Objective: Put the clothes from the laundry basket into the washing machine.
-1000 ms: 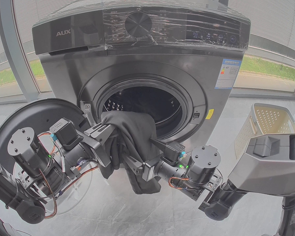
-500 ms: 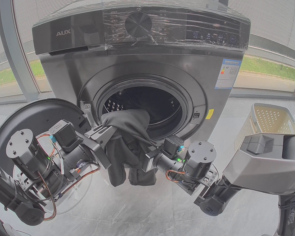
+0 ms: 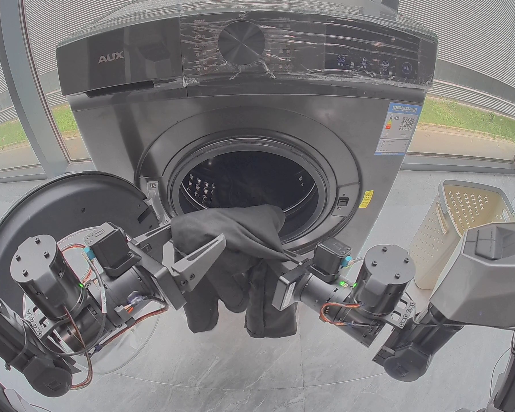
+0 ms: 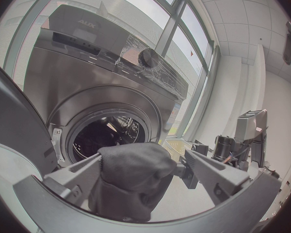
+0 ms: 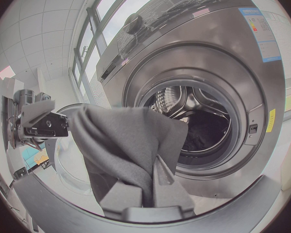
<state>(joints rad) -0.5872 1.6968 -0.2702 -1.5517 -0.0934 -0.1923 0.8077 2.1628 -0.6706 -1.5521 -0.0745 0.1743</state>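
Dark garment (image 3: 240, 230) pinched at one edge by right pincer (image 3: 289, 257), pressed together on the cloth. Strung from there across to left pincer (image 3: 197, 237), spread wide, one of its fingers (image 4: 80, 172) against the bundle, the other apart from it. Bulk of cloth bunched between the two pincers, loose tails hanging below both toward the floor (image 3: 240, 367). Top of bundle just ahead of both pincers, level with lower lip of drum opening (image 3: 252, 178) of washing machine (image 3: 240, 115). Touching the lip or not: cannot tell. Not inside yet, by the look of it.

Deep in the drum, ahead of right pincer: more dark cloth (image 5: 203, 130). Door (image 3: 68, 207) swung open, just outboard of left pincer. Laundry basket (image 3: 469, 213) well apart, outboard of right pincer, past its arm.

Step in hand, as judged: loading, garment brought to the mouth, insertion not done.

Next move, as judged: lift and push forward so hanging tails clear the lip, carry the pinch point well past the rim, then release from right pincer inside the drum. Left only propping, so nothing to release there. Risk: tails catching on the rim or dropping to floor.
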